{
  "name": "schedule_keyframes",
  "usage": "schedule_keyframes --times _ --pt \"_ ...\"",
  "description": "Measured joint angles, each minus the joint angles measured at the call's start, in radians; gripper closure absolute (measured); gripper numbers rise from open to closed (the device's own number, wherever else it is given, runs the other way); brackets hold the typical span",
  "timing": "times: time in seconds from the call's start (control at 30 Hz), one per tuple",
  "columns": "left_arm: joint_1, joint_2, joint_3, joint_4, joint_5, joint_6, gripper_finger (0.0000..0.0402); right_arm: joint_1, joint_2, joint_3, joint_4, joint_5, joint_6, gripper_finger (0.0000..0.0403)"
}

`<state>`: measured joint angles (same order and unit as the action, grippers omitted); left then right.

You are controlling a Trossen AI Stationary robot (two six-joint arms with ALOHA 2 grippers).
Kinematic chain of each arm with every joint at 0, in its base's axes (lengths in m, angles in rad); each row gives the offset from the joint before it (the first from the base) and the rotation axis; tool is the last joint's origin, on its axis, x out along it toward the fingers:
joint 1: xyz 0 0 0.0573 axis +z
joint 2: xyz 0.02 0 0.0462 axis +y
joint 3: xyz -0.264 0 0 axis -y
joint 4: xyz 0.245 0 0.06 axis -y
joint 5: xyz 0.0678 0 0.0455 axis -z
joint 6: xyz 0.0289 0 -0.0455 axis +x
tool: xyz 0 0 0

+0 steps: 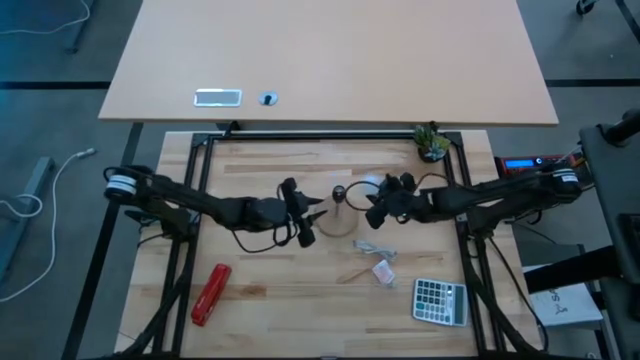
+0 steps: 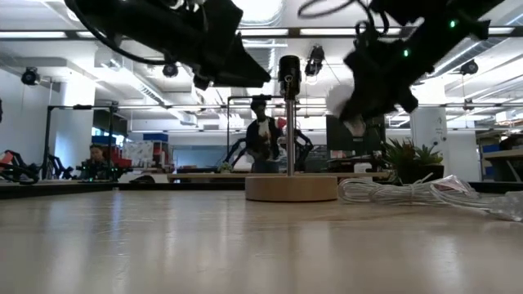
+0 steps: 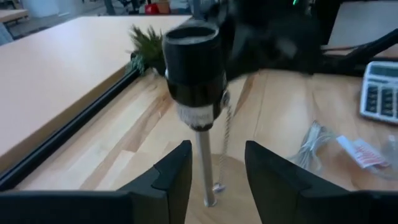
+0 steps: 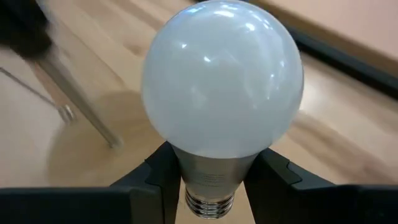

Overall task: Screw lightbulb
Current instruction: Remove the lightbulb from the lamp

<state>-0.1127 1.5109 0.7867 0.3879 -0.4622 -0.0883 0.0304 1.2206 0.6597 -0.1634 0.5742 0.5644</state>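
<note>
A lamp stand rests by its round wooden base (image 2: 292,188) on the table, with a thin metal pole (image 2: 289,139) and a black socket (image 2: 289,75) on top. It also shows in the high view (image 1: 338,222). My left gripper (image 3: 216,171) is open, its fingers just left of the socket (image 3: 194,62), apart from it. My right gripper (image 4: 214,169) is shut on the white frosted lightbulb (image 4: 221,81). It holds the lightbulb (image 2: 343,104) in the air just right of the socket. My right gripper pinches the lightbulb's grey neck (image 4: 214,180) between its two fingers, just below the white globe. The fingers come from the table's right side, slanting down. The globe sticks out past the fingertips and the screw thread (image 4: 210,204) lies back between them. The lightbulb is lifted clear of the table.
A coiled white cord (image 1: 372,247) and a small packet (image 1: 384,272) lie near the base on the right. A calculator (image 1: 440,300) lies at the near right, a red object (image 1: 211,293) at the near left, and a small plant (image 1: 432,143) at the far right corner.
</note>
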Motion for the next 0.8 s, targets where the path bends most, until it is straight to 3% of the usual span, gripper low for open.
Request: schedule_keyframes --times 0.37,0.67,0.8 --pt "0.0 -0.041 -0.04 -0.005 0.0 -0.006 0.0285 -0.01 0.171 -0.039 -0.001 -0.042 0.092 0.0272" --pt "-0.001 -0.042 -0.075 -0.007 -0.001 -0.046 0.0299 -0.007 0.191 -0.095 0.046 -0.04 0.074 0.0272" --pt "-0.001 -0.044 -0.089 -0.003 -0.001 -0.063 0.0294 0.011 0.181 -0.143 0.05 -0.057 -0.025 0.0272"
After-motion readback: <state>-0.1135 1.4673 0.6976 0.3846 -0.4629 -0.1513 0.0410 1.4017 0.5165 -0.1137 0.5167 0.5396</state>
